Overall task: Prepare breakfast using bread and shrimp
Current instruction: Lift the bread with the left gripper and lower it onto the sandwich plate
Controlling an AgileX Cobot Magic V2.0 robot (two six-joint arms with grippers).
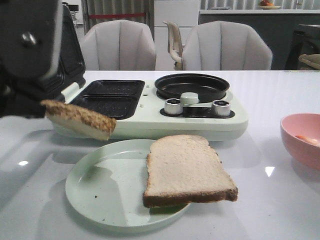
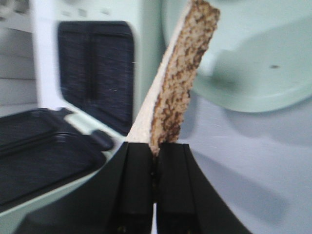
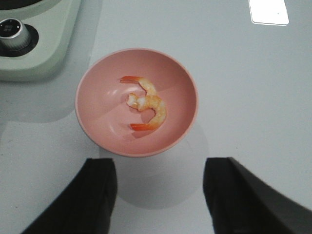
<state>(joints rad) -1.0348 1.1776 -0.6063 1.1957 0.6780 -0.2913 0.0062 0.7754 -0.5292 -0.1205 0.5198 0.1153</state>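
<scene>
Left gripper (image 2: pixel 155 161) raised at the near left of the table, fingers pressed together on the corner of a toasted bread slice (image 1: pixel 80 119), held clear above the white tabletop (image 1: pixel 280 210) between the pale green plate (image 1: pixel 100 192) and the breakfast maker (image 1: pixel 150 107). Untoasted bread slice (image 1: pixel 185 170) lying on the plate's right side, overhanging its rim; open room on the plate's left half. Right gripper (image 3: pixel 160 190) spread wide, hovering above the pink bowl (image 3: pixel 97 126) holding the shrimp (image 3: pixel 146 103), bare tabletop all round; farther back, open grill plates (image 1: pixel 107 97) and round pan (image 1: pixel 192 86).
</scene>
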